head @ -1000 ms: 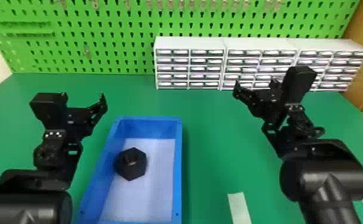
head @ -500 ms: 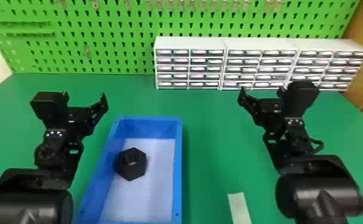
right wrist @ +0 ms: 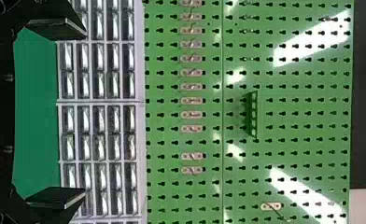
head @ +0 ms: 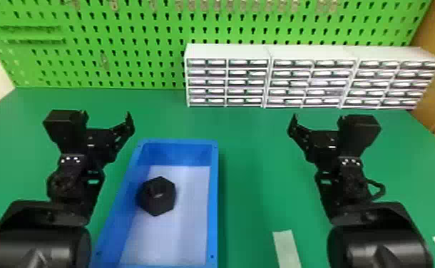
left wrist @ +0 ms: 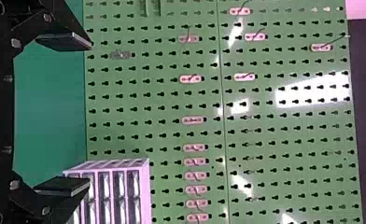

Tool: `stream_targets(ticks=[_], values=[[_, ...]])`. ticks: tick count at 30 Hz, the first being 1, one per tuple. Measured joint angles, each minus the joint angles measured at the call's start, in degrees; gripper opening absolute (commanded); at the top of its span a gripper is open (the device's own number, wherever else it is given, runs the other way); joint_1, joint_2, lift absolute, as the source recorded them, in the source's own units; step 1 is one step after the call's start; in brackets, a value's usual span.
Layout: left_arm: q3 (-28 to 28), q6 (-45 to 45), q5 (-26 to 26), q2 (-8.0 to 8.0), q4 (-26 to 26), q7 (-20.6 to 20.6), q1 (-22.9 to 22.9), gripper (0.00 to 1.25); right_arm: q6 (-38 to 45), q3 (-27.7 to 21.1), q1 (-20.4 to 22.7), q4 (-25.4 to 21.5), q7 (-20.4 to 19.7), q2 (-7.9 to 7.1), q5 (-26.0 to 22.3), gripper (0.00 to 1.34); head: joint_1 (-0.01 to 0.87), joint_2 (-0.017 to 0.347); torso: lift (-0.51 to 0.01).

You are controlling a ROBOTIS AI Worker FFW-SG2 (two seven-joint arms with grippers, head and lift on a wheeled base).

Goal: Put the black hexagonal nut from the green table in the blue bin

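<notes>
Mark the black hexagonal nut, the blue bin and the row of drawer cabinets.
Black hexagonal nut (head: 157,199): head view, middle of its body.
Blue bin (head: 214,199): head view, right-hand rim.
Row of drawer cabinets (head: 309,83): head view, front of the middle one.

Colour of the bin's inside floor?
Pale bluish-white floor; shows best in the head view.

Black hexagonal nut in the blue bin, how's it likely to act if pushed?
The black hexagonal nut would probably slide rather than roll, given its straight sides and corners. Its even outline suggests a stiff piece that likely won't flex when pushed.
</notes>
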Motion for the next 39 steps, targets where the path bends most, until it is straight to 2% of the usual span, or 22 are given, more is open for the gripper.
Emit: stream_targets(ticks=[39], values=[[-2.3,0.2,0.2,0.00,1.5,-0.1,-1.4,1.01,0.8,0.8,0.0,0.0,-1.1,-1.51,-1.8,1.22,0.686,0.052,-0.097]])
